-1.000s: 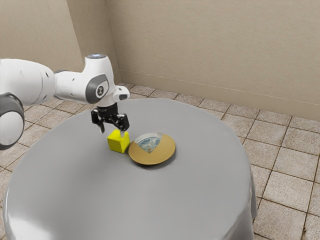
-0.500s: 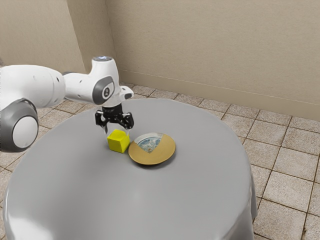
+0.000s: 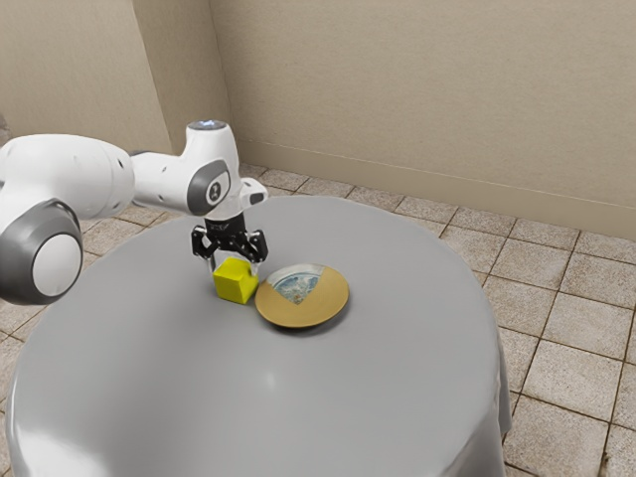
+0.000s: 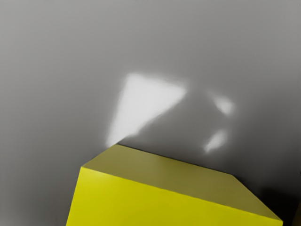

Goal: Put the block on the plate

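The round grey table (image 3: 328, 397) bears a yellow block (image 3: 235, 283) beside, perhaps touching, a plate (image 3: 316, 307).

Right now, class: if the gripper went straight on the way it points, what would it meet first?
Probably the yellow block: the gripper points down at it. If its open fingers pass either side, the grey table comes next, though depth is unclear.

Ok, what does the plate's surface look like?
Plate: golden tan, with a wedge of blue and white pattern; clearest in the exterior view.
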Robot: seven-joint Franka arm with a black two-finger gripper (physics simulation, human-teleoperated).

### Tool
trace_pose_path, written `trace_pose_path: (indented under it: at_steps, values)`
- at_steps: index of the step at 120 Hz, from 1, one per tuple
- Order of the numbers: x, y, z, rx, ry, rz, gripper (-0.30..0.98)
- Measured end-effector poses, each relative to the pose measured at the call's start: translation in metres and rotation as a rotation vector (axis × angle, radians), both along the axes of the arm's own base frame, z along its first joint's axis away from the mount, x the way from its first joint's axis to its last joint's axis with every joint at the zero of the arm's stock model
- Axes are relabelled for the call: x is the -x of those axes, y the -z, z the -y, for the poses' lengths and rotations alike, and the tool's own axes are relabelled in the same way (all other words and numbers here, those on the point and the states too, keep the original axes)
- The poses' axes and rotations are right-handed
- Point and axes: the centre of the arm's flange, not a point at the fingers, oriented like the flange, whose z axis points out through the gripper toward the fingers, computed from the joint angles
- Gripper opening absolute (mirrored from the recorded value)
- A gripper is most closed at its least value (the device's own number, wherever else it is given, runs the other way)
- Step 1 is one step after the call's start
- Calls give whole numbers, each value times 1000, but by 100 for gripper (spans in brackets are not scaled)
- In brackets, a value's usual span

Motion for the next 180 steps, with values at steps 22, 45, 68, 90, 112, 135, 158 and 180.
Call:
trace_pose_path:
  at_steps: [22, 45, 68, 90, 112, 135, 158, 180]
  values:
    - [-1, 2, 0, -1, 55, 15, 69]
    - [2, 9, 2, 11, 92, 12, 69]
    - [5, 13, 2, 16, 116, 15, 66]
    - [4, 10, 2, 16, 135, 25, 50]
    - [4, 9, 1, 20, 143, 26, 44]
    - [4, -5, -1, 16, 149, 35, 40]
    - [4, -48, 1, 9, 164, 61, 39]
    - [3, -65, 73, 19, 274, 54, 38]
